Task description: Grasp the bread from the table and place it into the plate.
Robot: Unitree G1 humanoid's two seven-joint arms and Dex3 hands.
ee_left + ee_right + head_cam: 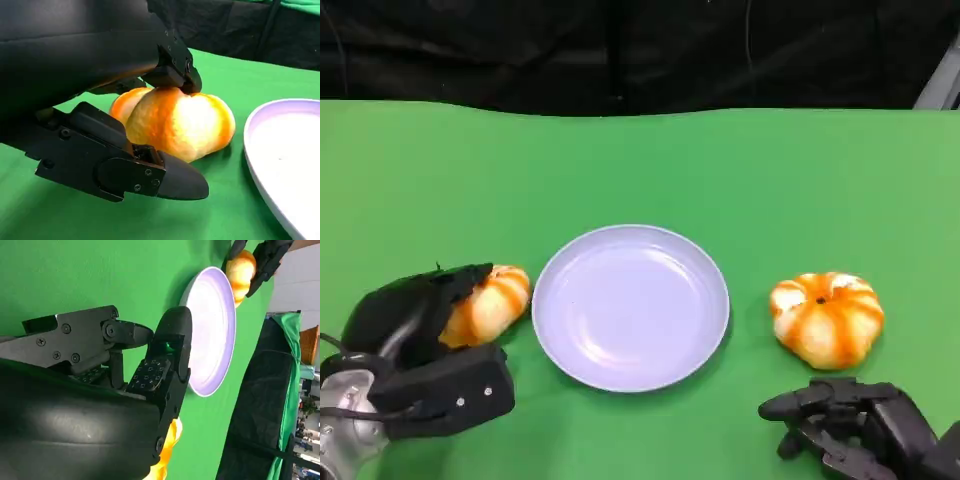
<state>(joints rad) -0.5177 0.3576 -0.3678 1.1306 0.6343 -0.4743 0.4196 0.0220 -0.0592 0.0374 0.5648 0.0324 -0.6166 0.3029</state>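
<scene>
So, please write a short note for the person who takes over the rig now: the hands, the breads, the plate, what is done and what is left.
Left hand: fingers around the left bread, which sits on the table beside the plate.
Right hand: holds nothing, near the right bread.
Done: grasp on the left bread looks under way.
Left: lift it and place it in the plate, which holds no bread yet.

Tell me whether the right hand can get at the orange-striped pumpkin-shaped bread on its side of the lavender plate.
Probably yes. The right hand sits just in front of the orange-striped pumpkin-shaped bread, fingers apart and holding nothing, with bare green table between them. The round lavender plate lies between the two breads, out of the way.
</scene>
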